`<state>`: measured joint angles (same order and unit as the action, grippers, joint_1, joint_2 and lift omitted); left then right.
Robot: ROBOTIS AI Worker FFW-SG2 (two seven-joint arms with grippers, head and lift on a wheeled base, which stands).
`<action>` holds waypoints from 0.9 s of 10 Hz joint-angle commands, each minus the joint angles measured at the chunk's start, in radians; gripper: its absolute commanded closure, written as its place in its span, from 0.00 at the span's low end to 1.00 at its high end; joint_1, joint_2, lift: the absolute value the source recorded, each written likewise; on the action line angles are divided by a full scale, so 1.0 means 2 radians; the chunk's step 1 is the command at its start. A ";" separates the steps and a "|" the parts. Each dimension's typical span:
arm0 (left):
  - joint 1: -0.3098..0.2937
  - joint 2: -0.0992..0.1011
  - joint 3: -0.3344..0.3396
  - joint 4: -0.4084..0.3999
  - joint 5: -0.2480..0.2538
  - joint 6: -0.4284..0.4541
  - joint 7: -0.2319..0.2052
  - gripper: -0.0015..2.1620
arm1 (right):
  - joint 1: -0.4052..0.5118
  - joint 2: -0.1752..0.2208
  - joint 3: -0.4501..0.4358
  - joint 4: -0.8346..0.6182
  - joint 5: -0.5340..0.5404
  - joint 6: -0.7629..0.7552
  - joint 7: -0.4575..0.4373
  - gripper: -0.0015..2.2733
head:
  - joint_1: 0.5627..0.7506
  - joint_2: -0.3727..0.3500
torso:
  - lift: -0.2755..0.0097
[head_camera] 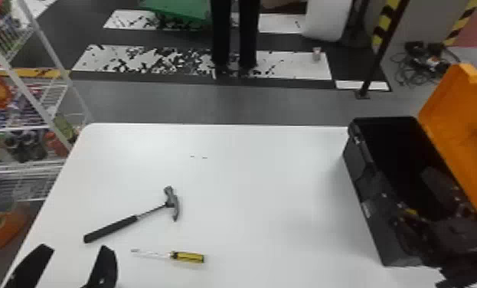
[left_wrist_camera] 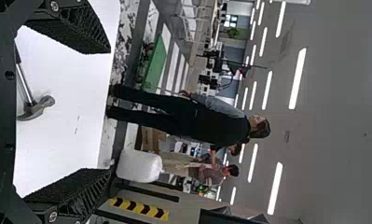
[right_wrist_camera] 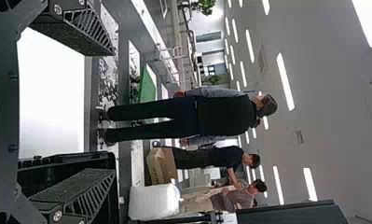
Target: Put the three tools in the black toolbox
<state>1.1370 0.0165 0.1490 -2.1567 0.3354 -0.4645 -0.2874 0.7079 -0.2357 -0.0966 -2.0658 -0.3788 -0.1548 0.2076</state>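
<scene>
Got a white table [head_camera: 256,172] against gray floor [head_camera: 210,103], with a wire shelf [head_camera: 26,90] on the left. Got a hammer [head_camera: 113,228] and yellow-handled screwdriver [head_camera: 187,257] lying near the wide-spread, empty left gripper [head_camera: 74,251]. Got the black toolbox [head_camera: 367,207] at right, with orange lid [head_camera: 463,122] open, partly blocked by the wide-spread right gripper [head_camera: 417,208].

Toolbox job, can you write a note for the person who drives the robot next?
Left tool: open, empty, at the table's near left.
Right tool: open, by the black toolbox.
Hammer and yellow screwdriver: on the white table.
Done: orange lid is open. Whether the third one is inside, I can't tell.
To do: put hammer and screwdriver in.
</scene>
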 commanded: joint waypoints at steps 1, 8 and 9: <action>0.008 0.000 0.001 0.034 0.002 -0.046 -0.008 0.04 | -0.002 0.000 0.000 0.004 0.001 0.000 0.001 0.05 | 0.70 0.56 | 0.77; -0.013 -0.001 0.057 0.204 0.057 -0.214 -0.133 0.04 | -0.012 0.000 0.004 0.017 0.007 0.005 0.000 0.05 | 0.70 0.65 | 0.77; -0.027 -0.002 0.064 0.235 0.061 -0.222 -0.141 0.04 | -0.013 0.001 0.004 0.018 0.008 0.005 0.001 0.05 | 0.70 0.69 | 0.77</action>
<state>1.1013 0.0144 0.2674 -1.7253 0.4517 -0.9005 -0.5665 0.6835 -0.2347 -0.0892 -2.0309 -0.3637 -0.1449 0.2084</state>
